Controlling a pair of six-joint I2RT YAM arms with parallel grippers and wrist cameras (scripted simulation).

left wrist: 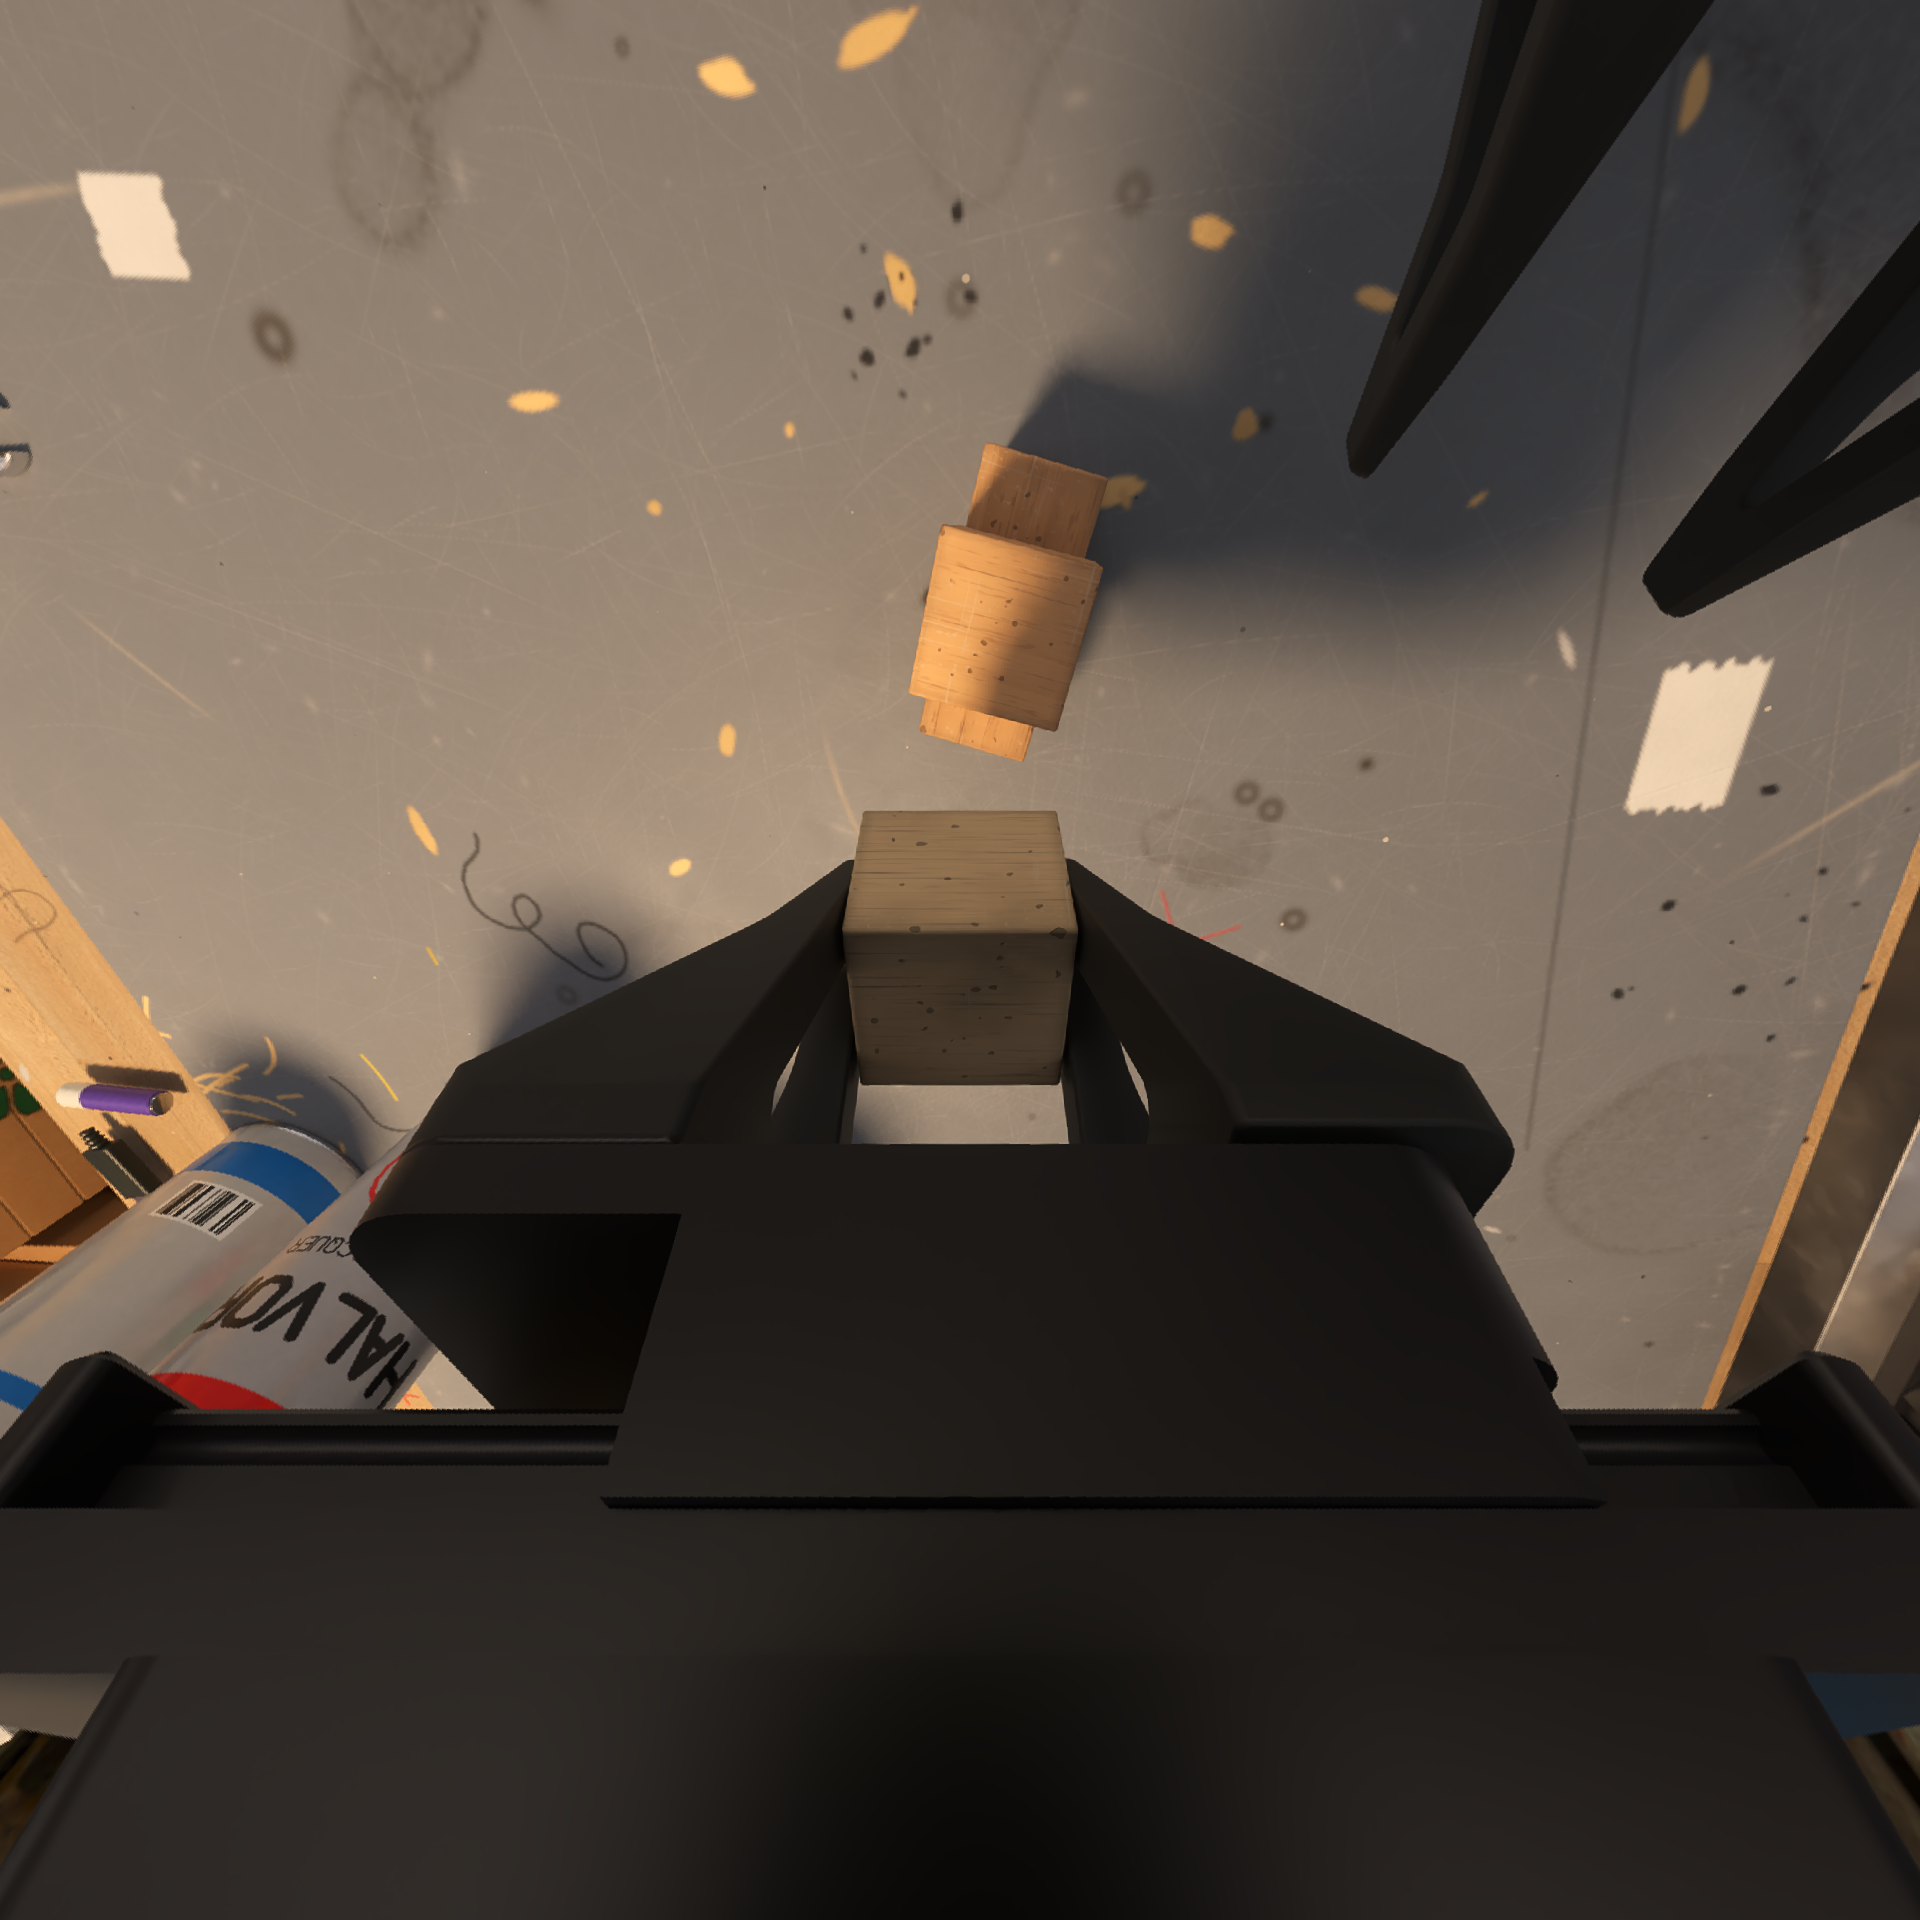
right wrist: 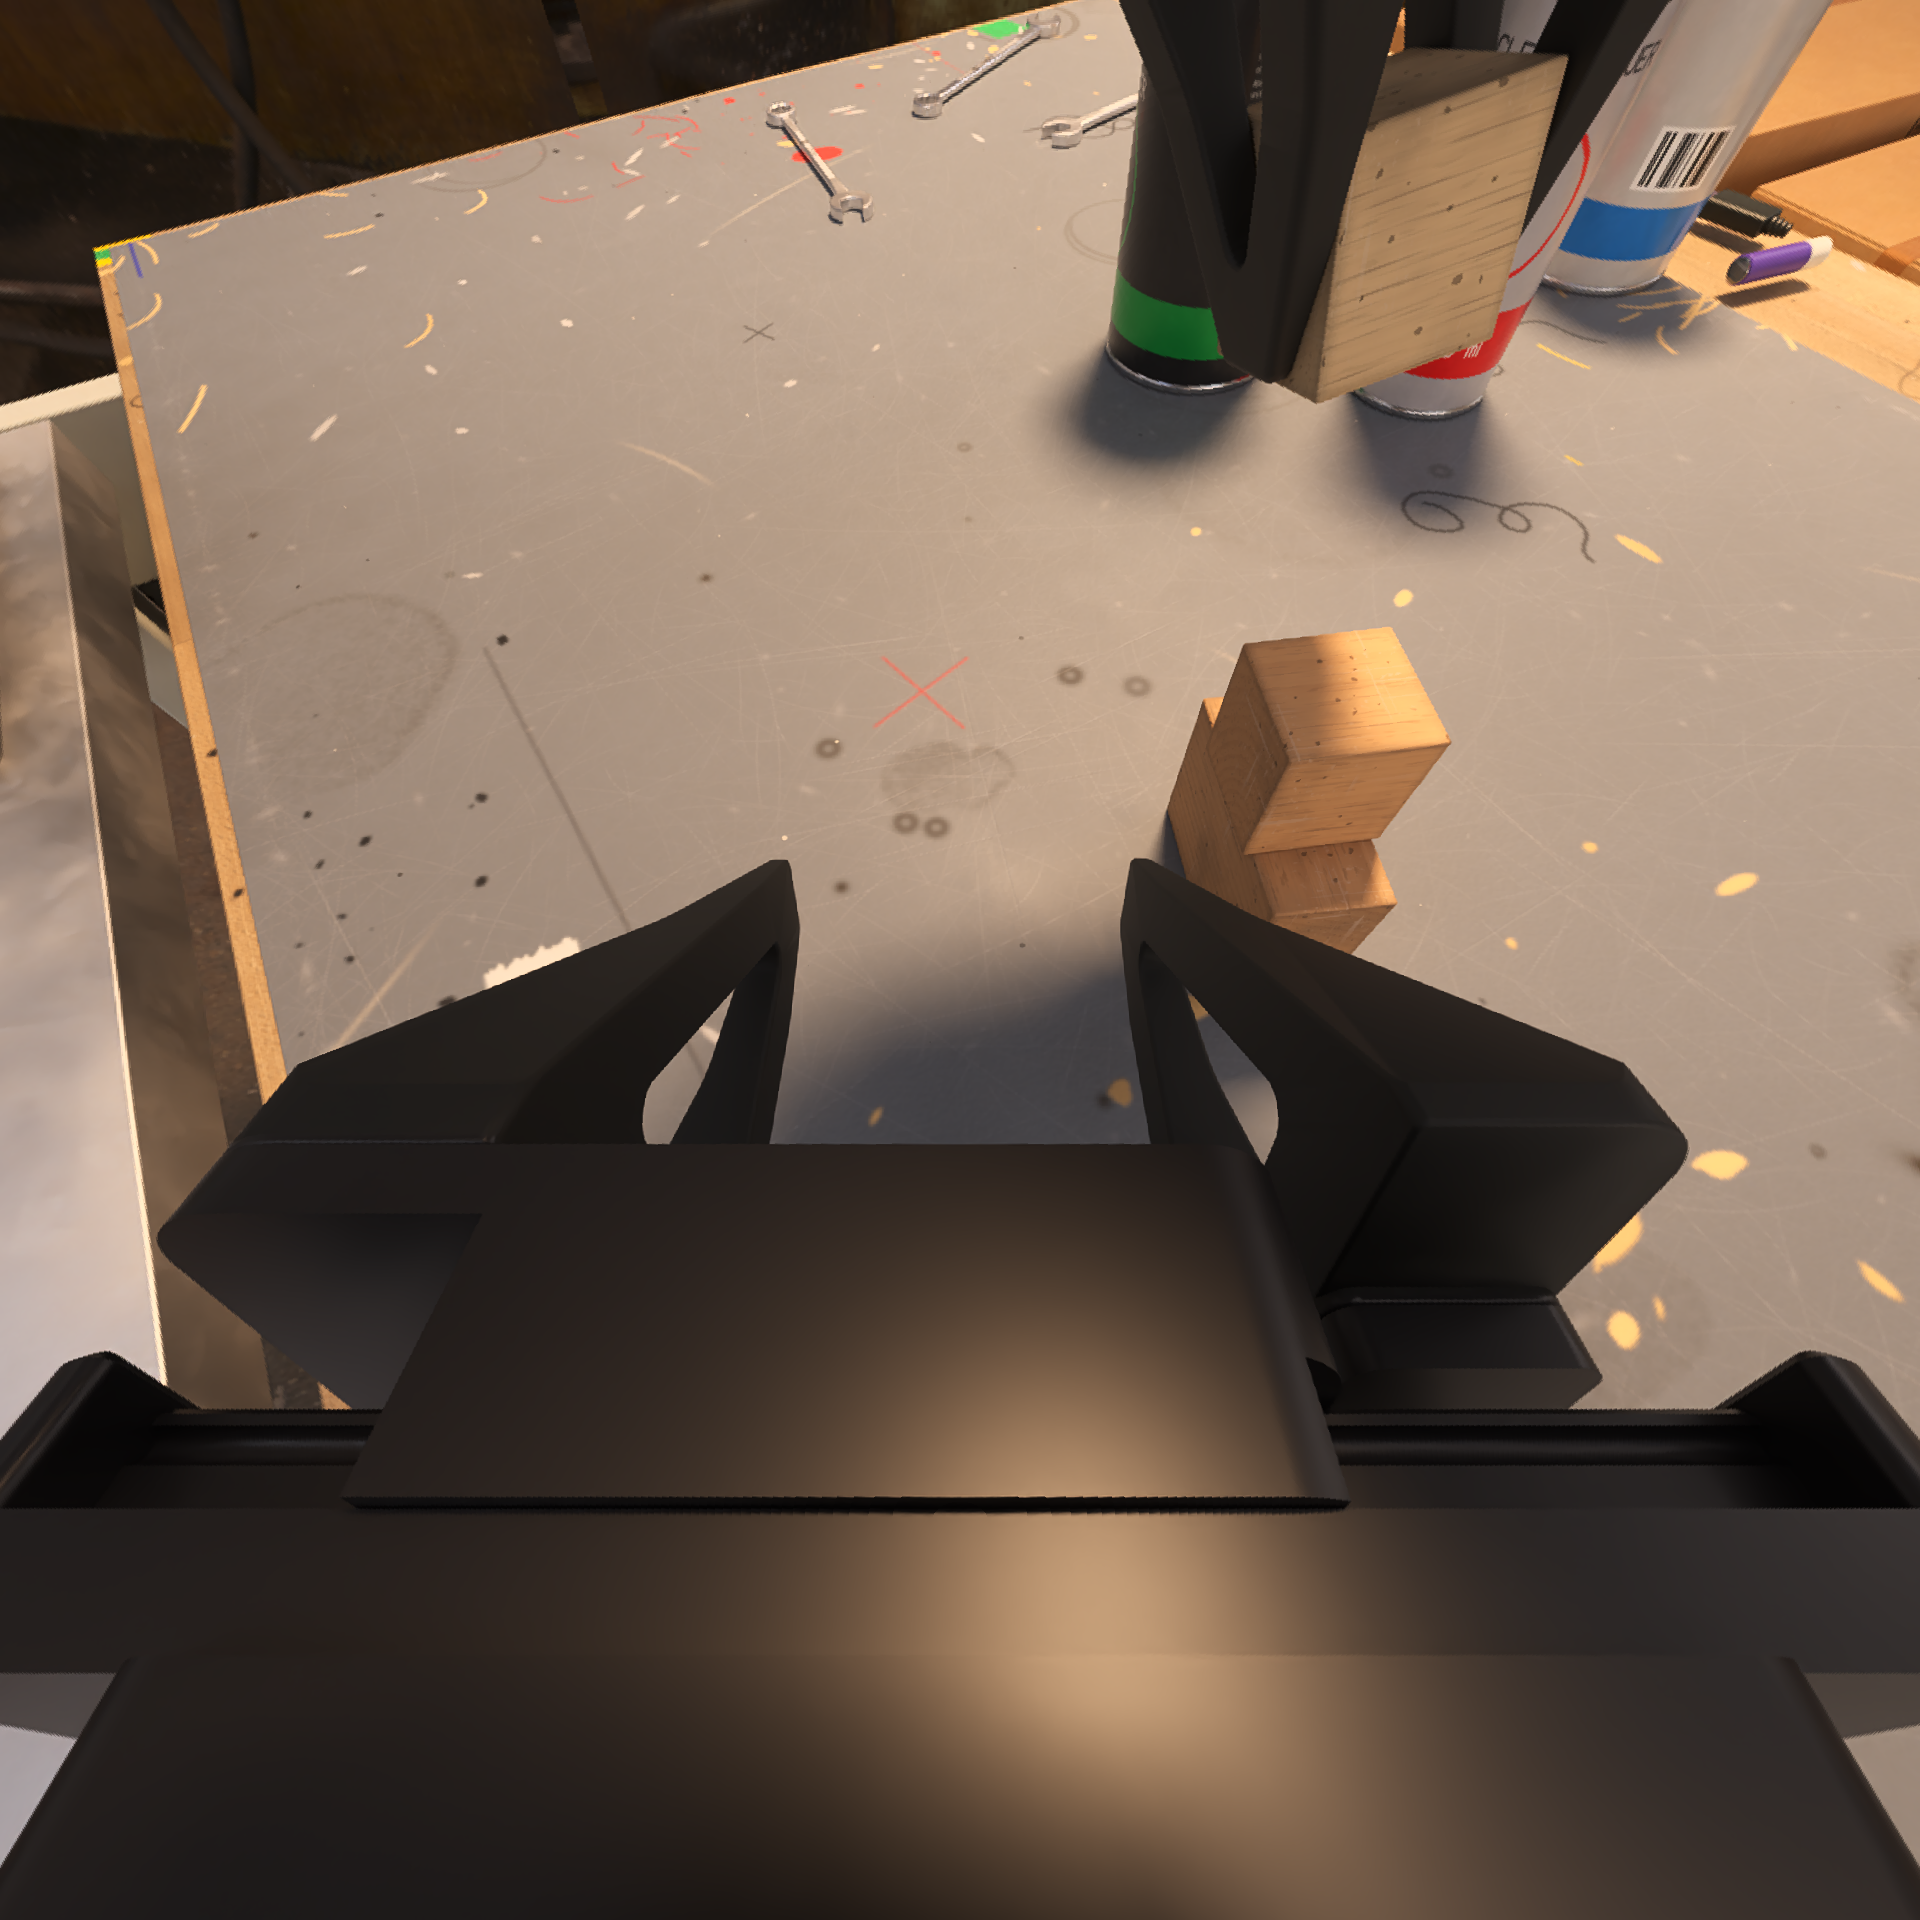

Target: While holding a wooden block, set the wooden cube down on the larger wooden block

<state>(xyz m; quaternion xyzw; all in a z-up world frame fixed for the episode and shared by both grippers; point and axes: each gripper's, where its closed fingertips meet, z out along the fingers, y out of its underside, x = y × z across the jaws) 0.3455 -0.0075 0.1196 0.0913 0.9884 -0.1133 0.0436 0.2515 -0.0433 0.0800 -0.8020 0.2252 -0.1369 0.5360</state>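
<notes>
Wooden cube beside empty right hand

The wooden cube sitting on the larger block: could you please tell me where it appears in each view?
Left wrist view: the wooden cube lies just above centre, atop the larger wooden block, beyond the left tool.
Right wrist view: the cube is right of centre, beside the open right tool.
Shared landmark: the black scribble on the table.

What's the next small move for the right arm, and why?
Probably back the right hand up and away. It is open and empty, while the wooden cube already sits on the larger wooden block just beside its right finger. The left hand holds its wooden block aloft.
</notes>
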